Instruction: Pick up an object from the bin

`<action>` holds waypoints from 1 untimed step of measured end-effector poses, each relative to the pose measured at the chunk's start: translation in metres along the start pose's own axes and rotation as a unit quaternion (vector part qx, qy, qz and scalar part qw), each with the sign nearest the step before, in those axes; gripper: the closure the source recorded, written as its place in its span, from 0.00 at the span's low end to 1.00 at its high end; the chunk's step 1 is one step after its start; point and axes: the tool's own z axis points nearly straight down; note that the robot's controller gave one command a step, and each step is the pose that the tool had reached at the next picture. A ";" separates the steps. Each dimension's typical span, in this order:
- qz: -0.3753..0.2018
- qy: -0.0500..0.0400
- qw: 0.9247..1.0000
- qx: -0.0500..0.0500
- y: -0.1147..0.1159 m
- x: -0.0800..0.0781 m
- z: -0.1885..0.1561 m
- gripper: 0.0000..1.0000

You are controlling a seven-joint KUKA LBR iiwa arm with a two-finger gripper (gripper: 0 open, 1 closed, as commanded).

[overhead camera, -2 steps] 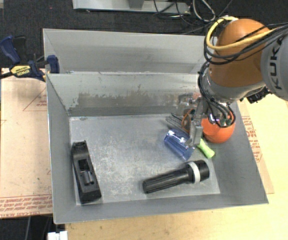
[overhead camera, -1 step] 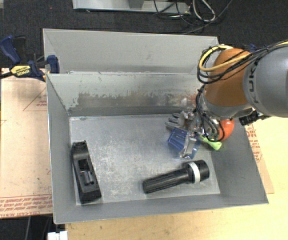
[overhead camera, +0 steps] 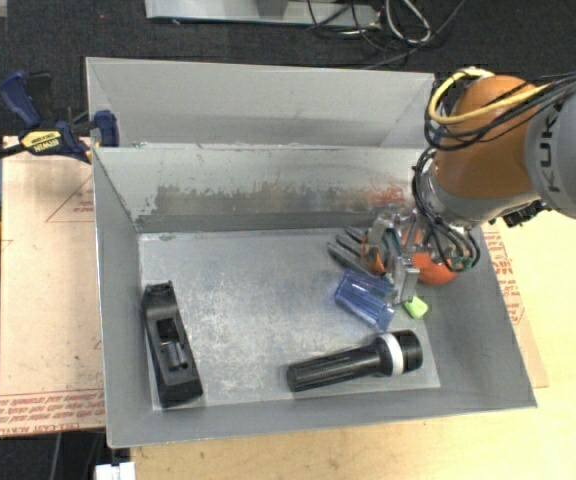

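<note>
My gripper hangs low over the right part of the bin, right above a blue see-through block. A small green piece lies just to the right of the block. An orange-red round thing sits partly hidden under the gripper's right side. A dark tool with orange grips lies to the gripper's left, near the back wall.
A black cylinder with a white band lies along the front of the bin. A black tape dispenser rests in the front left corner. The arm with its orange cover and cables overhangs the bin's right wall.
</note>
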 end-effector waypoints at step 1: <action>0.324 0.003 0.946 -0.002 -0.020 0.000 0.038 0.00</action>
